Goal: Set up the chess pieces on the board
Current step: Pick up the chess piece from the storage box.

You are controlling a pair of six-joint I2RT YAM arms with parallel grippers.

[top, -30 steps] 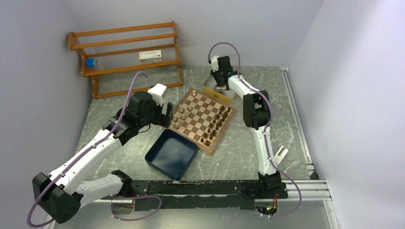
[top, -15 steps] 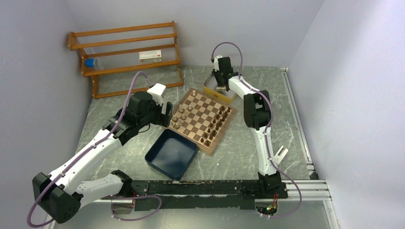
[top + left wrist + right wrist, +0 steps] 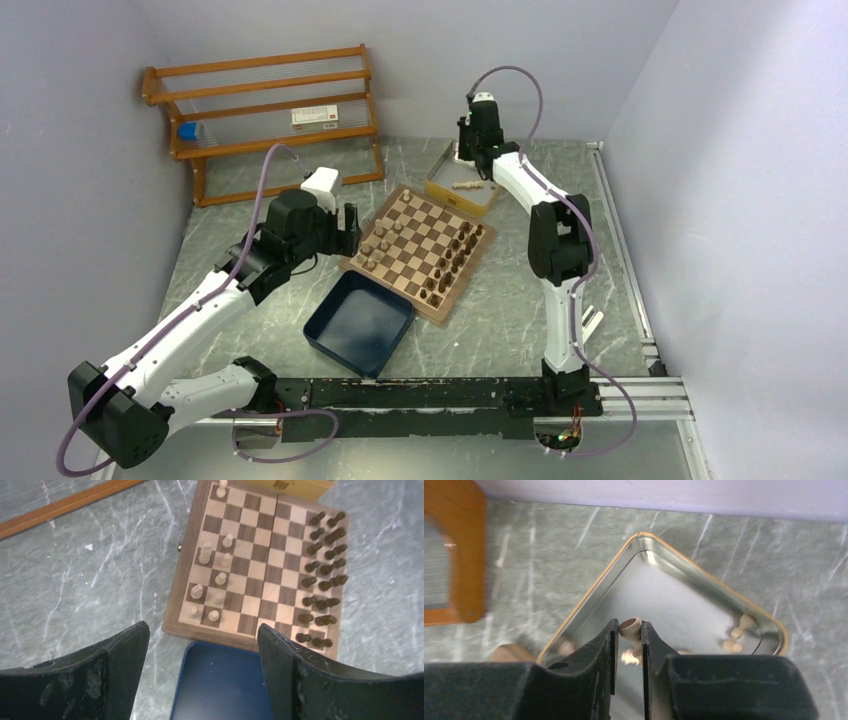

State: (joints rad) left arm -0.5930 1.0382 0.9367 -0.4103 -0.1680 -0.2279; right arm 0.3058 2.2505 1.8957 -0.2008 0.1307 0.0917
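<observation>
Tan chess piece (image 3: pixel 630 626) — a pawn, perhaps — clamped in right jaws; left jaws released.

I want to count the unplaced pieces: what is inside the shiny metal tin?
A few light tan chess pieces lie in the shiny metal tin. The right fingers, shut on one more light piece above it, cover the part below them.
</observation>
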